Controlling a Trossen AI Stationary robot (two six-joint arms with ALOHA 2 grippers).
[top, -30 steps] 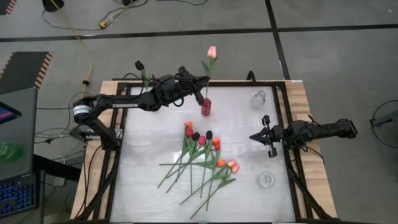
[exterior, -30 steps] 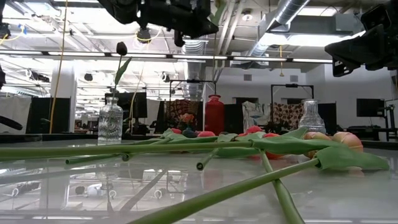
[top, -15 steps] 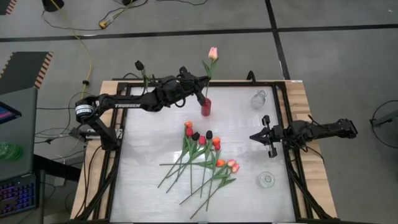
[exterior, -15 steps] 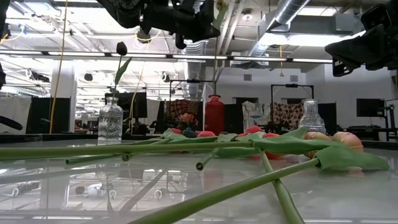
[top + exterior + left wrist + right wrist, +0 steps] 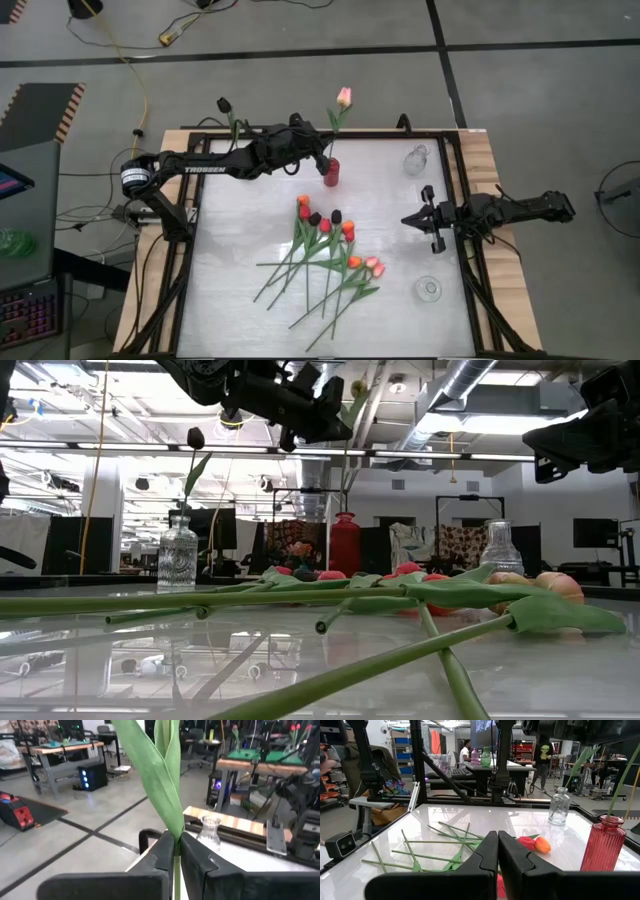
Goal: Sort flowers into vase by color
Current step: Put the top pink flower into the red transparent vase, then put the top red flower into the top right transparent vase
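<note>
Stem of the pink flower [image 5: 343, 97] stands almost upright between the fingers of my left gripper [image 5: 322, 152], which pinch it just above the red vase [image 5: 331, 172] at the far middle of the table [image 5: 230, 300]; its lower end is already in the vase neck. The pile of flowers [image 5: 325, 250] lies nearer, well apart. My right gripper [image 5: 407, 219], pressed together and empty, waits at the right edge beside two clear vases [image 5: 416, 160].
</note>
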